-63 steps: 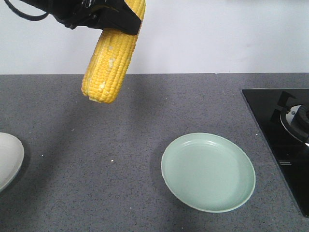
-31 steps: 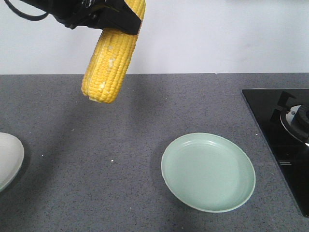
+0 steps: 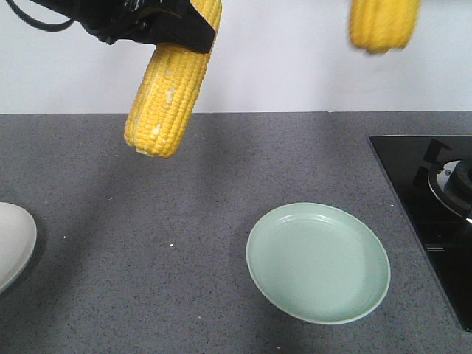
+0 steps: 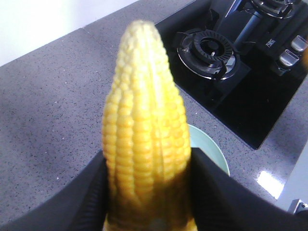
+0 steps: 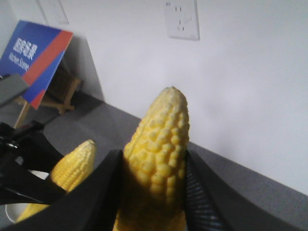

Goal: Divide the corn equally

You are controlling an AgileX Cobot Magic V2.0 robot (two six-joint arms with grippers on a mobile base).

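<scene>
A yellow corn cob hangs tilted high over the left of the grey counter, with my left gripper shut on its upper part. In the left wrist view this cob stands between the black fingers of the gripper. A second corn cob shows its lower end at the top right edge, blurred. My right gripper is shut on that cob, and the left arm's cob is seen beyond it.
A pale green plate sits on the counter right of centre, with nothing on it; its rim shows under the left cob. A white plate is cut by the left edge. A black gas stove fills the right side.
The second cob has come into the front view at the top right. The left gripper and its cob have stayed in place.
</scene>
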